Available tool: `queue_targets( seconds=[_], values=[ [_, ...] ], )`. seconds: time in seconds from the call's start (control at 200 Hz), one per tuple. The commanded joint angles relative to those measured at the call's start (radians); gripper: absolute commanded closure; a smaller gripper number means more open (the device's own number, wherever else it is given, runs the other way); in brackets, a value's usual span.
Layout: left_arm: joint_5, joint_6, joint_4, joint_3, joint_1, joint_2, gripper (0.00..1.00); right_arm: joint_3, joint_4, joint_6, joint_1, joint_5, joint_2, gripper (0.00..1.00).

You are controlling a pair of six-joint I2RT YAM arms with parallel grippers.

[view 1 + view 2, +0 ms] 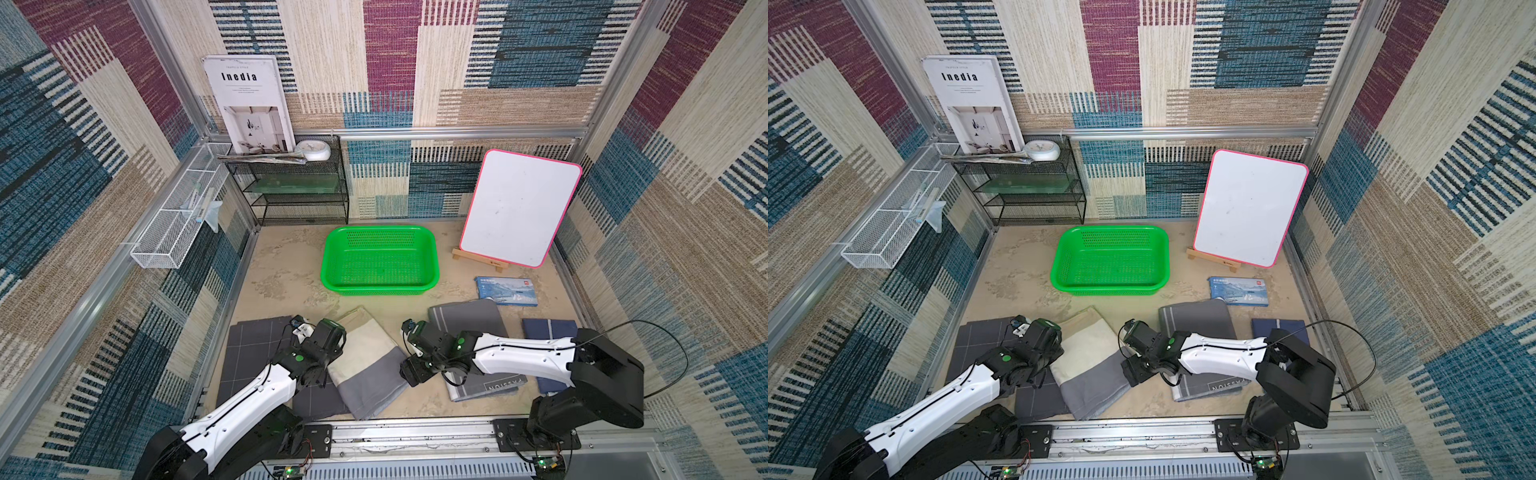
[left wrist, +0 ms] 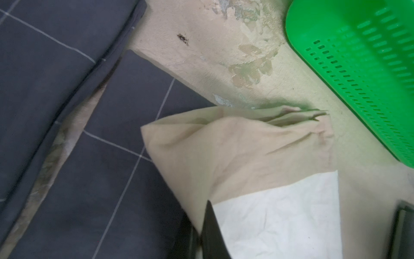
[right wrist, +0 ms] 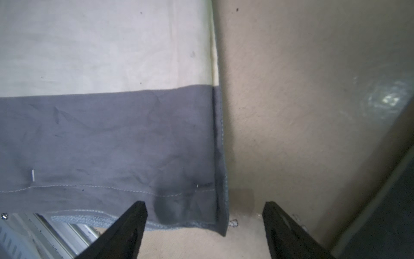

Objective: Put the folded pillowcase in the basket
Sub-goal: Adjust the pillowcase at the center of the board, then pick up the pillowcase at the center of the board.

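The folded pillowcase [image 1: 370,353] [image 1: 1088,353], cream with a grey band at its near end, lies on the sandy floor between my two arms. In both top views the green basket [image 1: 380,289] [image 1: 1108,291] stands just beyond it with nothing inside. My left gripper [image 1: 330,359] [image 2: 201,235] is shut on the pillowcase's left edge, and the cream cloth [image 2: 246,152] rises in a fold from the jaws. On the other side my right gripper [image 1: 409,374] [image 3: 205,204] is open, its fingers straddling the grey band's near right corner [image 3: 215,219] without gripping it.
A dark grid-pattern cloth [image 1: 253,357] [image 2: 89,157] lies left of the pillowcase. A grey folded cloth [image 1: 465,320] and a navy one [image 1: 548,328] lie right, with a blue box [image 1: 507,291] and a whiteboard [image 1: 519,208] behind. Black mesh shelf [image 1: 299,187] and white wire rack [image 1: 178,224] stand back left.
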Motion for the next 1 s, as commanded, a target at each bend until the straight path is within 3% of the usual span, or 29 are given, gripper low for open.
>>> queue_targets(
  seconds=[0.0, 0.195, 0.285, 0.521, 0.601, 0.691, 0.997],
  values=[
    [0.003, 0.005, 0.02, -0.013, 0.002, -0.01, 1.0, 0.016, 0.005, 0.011, 0.005, -0.044, 0.033, 0.14],
    [0.013, 0.005, 0.039, -0.027, 0.001, -0.003, 1.0, 0.054, -0.012, 0.004, 0.007, -0.051, 0.127, 0.17],
    [0.016, 0.007, 0.042, -0.028, 0.002, 0.002, 1.0, 0.09, -0.032, -0.025, 0.013, -0.097, 0.185, 0.27],
    [0.034, 0.007, 0.062, -0.046, 0.001, -0.01, 1.0, 0.122, -0.077, -0.028, 0.03, -0.043, 0.221, 0.5],
    [0.045, 0.008, 0.068, -0.044, 0.001, -0.008, 1.0, 0.131, -0.083, -0.021, 0.03, -0.017, 0.217, 0.65],
    [0.055, 0.013, 0.071, -0.038, 0.001, -0.01, 1.0, 0.155, -0.089, -0.021, 0.03, 0.008, 0.211, 1.0],
    [0.058, 0.029, 0.056, -0.003, 0.001, -0.096, 1.0, 0.264, -0.178, -0.058, 0.031, 0.155, 0.153, 1.0]
  ],
)
